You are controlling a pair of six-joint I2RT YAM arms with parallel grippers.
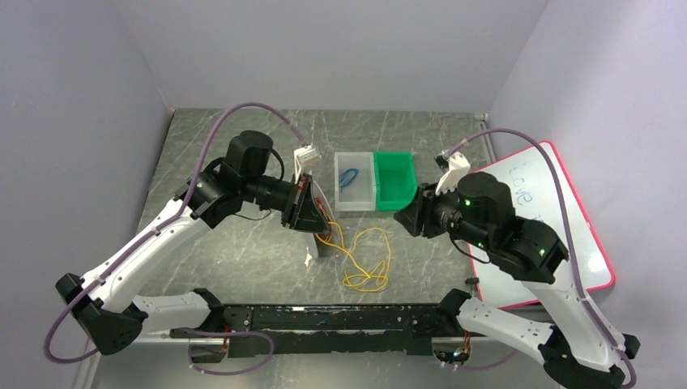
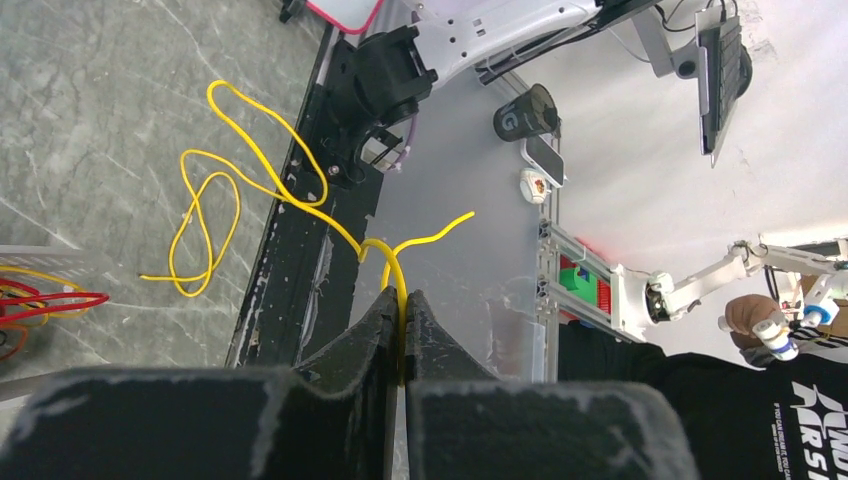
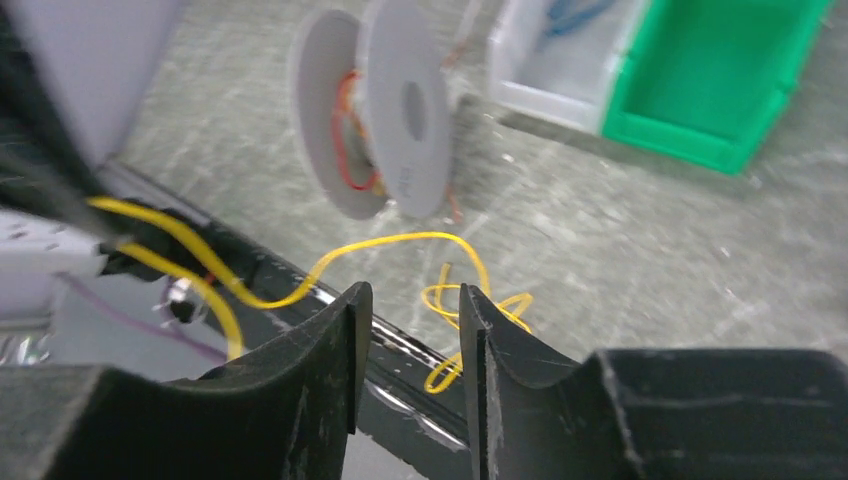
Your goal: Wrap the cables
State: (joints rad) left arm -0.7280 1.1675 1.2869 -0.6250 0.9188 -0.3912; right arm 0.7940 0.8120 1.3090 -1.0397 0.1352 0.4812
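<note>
Left pincer [image 2: 403,300]: mine, closed together and clamped on the yellow cable [image 2: 400,283]. The strand runs straight up out of the seam between my two fingers.
Yellow cable: from my left grip it humps over and forks. A short free end sticks off to one side. The long part trails down to the desk [image 1: 243,251].
Cable loops: several loose loops lie flat on the desk between my two arms, just ahead of the rail.
Right pincer [image 3: 410,300]: mine, fingers apart with nothing between them. It hangs above the desk, and the yellow loops show through the gap, apart from my fingers.
Spool [image 3: 385,120]: grey, standing on edge on the desk, near the clear bin [image 1: 340,185].
Red and orange wires [image 3: 345,140]: wound on the spool's core between its two flanges.
Clear bin: at the far middle of the desk, with a blue coil [image 1: 350,177] inside.
Green bin [image 1: 397,197]: touching the clear bin's right side.
Whiteboard [image 1: 583,243]: pink-edged, lying at the right side under my right arm.
</note>
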